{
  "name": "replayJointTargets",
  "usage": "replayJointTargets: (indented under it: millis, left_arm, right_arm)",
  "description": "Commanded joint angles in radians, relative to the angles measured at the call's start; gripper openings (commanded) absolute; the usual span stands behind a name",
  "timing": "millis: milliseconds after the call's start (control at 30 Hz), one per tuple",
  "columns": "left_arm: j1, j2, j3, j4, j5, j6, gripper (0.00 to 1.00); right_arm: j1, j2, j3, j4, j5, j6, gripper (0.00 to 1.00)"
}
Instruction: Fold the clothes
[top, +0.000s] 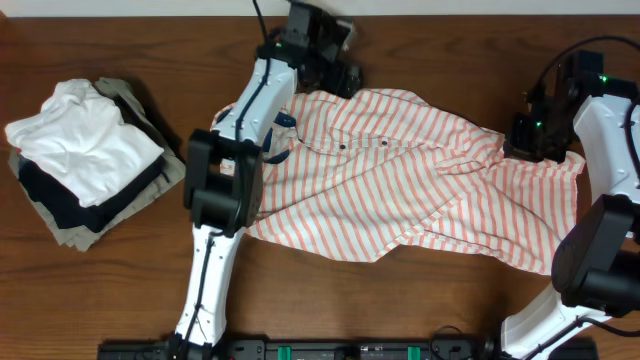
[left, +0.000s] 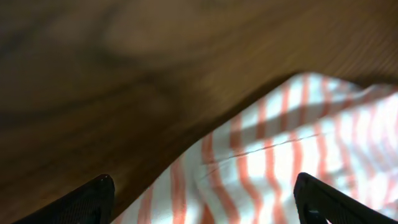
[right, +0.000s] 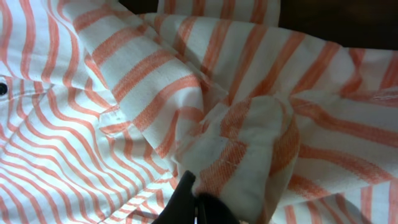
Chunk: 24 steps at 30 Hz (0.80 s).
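Where the table (top: 450, 40) reaches its near edge, the two arms rise from their bases, the left one stretching up the middle-left and the right one up the right side. Just beyond them the striped shirt (top: 400, 180) lies spread across the middle of the wood, rumpled and front up. Two small dark buttons (top: 343, 146) show along the placket, and a bit of dark blue collar (top: 284, 119) peeks out beside the left arm. Off to the left, well apart from the shirt, sits a pile of folded garments (top: 85, 150), a plain white one on top of black and khaki ones. At the shirt's right edge the right gripper (top: 530, 140) is pinched tight on a raised pucker of striped cloth. Its wrist view shows the dark fingertips (right: 186, 199) pressed together with fabric bunched against them. Farthest back, at the shirt's top-left corner, the left gripper (top: 338, 72) has its jaws spread wide and nothing between them. Its wrist view shows the two fingers (left: 93, 199) far apart, with the shirt's edge lying below them on bare wood.
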Motion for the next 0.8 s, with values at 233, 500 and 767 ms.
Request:
replayJointTargets:
  millis: [233,500,767]
  left_arm:
    - [-0.009,0.053,0.018,0.018,0.013,0.12,0.93]
    - [-0.026,0.053,0.012,-0.082,0.013,0.121,0.48]
    - [-0.022,0.012,0.012,-0.12,0.01,0.134,0.06]
  right_arm:
    - [0.005,-0.006,0.001,0.006,-0.01,-0.016,0.01]
    - [0.005,-0.006,0.001,0.015,-0.01,-0.015,0.01]
    - [0.002,-0.006,0.001,0.014,0.018,-0.015,0.01]
